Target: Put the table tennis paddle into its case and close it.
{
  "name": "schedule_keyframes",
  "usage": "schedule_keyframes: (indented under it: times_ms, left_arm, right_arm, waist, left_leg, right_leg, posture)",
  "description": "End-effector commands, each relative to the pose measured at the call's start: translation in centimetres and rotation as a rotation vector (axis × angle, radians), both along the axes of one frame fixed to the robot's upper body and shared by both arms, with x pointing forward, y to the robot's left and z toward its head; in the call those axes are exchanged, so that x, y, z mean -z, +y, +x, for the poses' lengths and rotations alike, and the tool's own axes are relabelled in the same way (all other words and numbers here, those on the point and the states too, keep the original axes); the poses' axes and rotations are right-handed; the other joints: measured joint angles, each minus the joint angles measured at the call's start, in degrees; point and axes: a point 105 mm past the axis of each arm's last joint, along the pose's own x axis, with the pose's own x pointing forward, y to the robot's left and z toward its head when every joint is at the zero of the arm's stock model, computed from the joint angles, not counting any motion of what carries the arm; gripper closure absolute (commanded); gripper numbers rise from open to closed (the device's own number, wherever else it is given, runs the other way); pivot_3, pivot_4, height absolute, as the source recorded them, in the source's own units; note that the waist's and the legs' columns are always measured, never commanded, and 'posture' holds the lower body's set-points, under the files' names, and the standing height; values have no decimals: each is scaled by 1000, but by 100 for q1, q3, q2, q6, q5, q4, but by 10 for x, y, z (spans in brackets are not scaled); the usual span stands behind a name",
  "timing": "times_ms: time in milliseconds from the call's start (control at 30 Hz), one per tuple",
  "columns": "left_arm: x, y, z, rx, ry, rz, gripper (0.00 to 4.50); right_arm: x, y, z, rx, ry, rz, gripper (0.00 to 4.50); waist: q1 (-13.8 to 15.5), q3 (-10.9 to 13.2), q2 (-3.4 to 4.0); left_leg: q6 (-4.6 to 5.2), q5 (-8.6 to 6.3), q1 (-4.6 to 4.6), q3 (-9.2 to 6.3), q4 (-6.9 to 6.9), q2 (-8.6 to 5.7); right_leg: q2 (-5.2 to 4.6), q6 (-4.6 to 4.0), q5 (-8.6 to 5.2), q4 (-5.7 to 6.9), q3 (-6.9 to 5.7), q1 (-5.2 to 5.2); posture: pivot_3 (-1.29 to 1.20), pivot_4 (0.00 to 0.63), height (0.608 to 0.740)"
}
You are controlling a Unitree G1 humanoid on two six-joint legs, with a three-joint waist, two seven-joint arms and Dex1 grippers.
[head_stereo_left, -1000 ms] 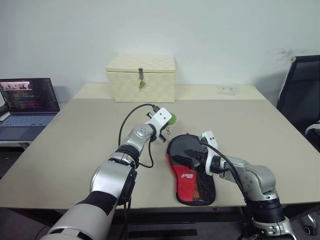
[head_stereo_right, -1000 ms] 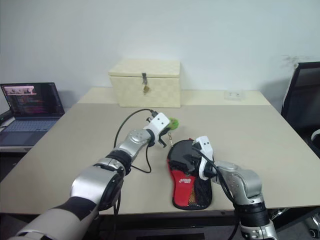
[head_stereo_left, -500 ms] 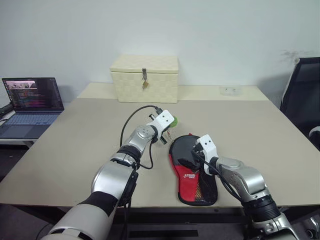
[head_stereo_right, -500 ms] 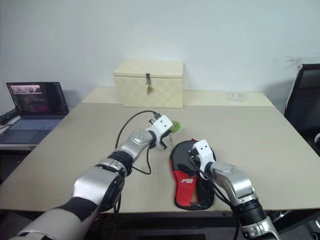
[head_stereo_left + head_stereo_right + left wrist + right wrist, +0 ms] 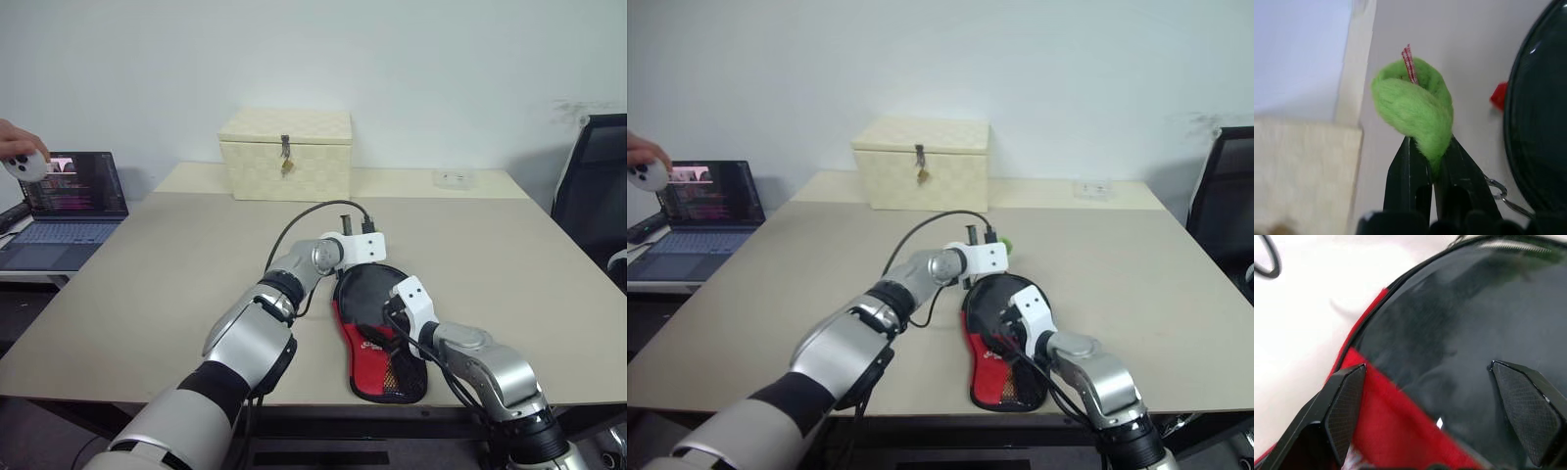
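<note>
now the left gripper (image 5: 1432, 161), pinching the green pom-pom (image 5: 1415, 110), has swung right around the case (image 5: 377, 328) top, probably zipping; the right gripper (image 5: 1442, 396) hovers spread over it.

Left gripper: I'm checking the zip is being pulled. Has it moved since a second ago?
Yes. The left gripper has swung right, around the case's far end.

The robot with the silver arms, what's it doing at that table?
It's packing a ping-pong paddle into its black and red case on the table. Its left fingers are pinched shut on a fuzzy green pom-pom by the case's round end. Its right fingers hang wide open over the case.
</note>
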Motion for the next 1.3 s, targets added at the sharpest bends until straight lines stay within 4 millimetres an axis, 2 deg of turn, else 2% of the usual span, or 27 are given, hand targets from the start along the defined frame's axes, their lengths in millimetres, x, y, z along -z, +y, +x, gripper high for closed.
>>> schedule_keyframes:
  times_ms: [33,267,533,933,1133,1300]
  left_arm:
    - [-29,-27,-6,112,-144,58,4450]
    - [-20,-44,-14,196,-245,188,4450]
    - [-41,-55,-14,173,-348,133,4450]
    - [-50,-70,-18,181,-431,139,4450]
    - [-39,-77,-23,193,-389,127,4450]
    - [-7,-79,-29,208,-247,132,4450]
  right_arm:
    - [43,-6,-20,14,195,-50,0]
    - [49,-6,-30,21,217,-48,0]
    - [54,-3,-41,11,236,-51,0]
    - [55,1,-47,16,241,-51,0]
    - [55,-1,-46,28,240,-52,0]
    - [54,-1,-44,38,235,-44,0]
  waist:
    - [0,-1,1]
    - [12,-2,0]
    - [16,-3,0]
    - [24,-3,0]
    - [27,-3,-1]
    - [27,-5,2]
  left_leg:
    - [0,0,1,1,0,0]
    - [0,0,1,-1,1,0]
    - [0,0,1,-5,4,0]
    - [0,0,1,-6,5,-6]
    - [0,0,1,-10,5,-35]
    - [0,0,3,-14,6,-49]
  right_leg:
    - [1,0,0,1,1,0]
    - [-3,-1,1,-1,0,4]
    - [-4,3,-2,-1,-4,7]
    - [-5,3,-2,-1,-5,9]
    - [-10,0,0,-1,-6,9]
    - [-23,0,0,0,-8,16]
  posture:
    - [0,150,740]
    - [0,150,740]
    - [0,150,740]
    - [0,150,740]
    - [0,150,740]
    - [0,150,740]
